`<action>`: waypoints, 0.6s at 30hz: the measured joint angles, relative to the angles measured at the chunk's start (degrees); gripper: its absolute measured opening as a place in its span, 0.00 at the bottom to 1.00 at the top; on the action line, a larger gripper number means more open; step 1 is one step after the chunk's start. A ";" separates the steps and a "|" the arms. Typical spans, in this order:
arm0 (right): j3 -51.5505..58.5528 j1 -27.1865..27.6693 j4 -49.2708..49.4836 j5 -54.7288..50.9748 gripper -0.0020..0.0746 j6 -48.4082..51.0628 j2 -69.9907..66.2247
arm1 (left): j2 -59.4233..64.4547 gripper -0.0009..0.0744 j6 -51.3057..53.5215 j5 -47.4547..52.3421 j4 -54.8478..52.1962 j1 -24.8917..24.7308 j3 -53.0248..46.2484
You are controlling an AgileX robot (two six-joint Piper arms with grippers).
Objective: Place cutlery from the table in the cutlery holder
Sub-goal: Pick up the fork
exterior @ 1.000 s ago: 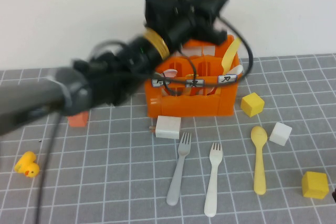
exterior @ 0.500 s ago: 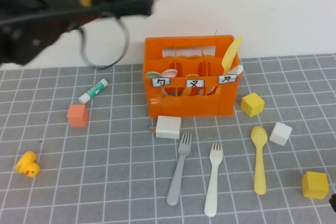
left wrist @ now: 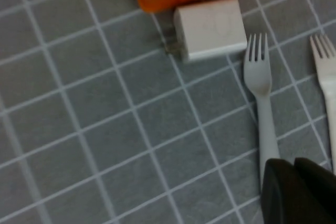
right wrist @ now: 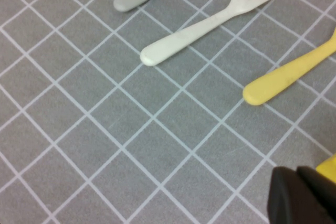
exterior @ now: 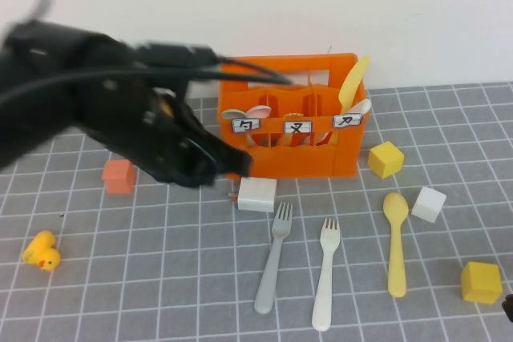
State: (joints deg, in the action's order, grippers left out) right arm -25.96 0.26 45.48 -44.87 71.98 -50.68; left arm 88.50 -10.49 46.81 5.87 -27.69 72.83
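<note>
1. The left gripper (exterior: 232, 167), fingers pressed together and holding nothing, hung just left of the orange holder (exterior: 345, 162).
2. The grey fork (exterior: 273, 258), white fork (exterior: 325, 274) and yellow spoon (exterior: 394, 244) lay on the table (exterior: 160, 278), near of the holder.
3. The next move probably needed spread fingers above the grey fork.
4. The right gripper (right wrist: 302, 195), fingers together, waited near right.
</note>
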 joint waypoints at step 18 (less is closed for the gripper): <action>0.00 0.00 0.00 0.63 0.02 1.24 0.00 | 20.87 0.47 6.46 -8.87 7.34 -4.32 1.37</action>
State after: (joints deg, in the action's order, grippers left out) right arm -25.96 0.26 45.48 -44.25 73.21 -50.68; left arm 109.37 -4.04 37.94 13.21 -32.01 74.21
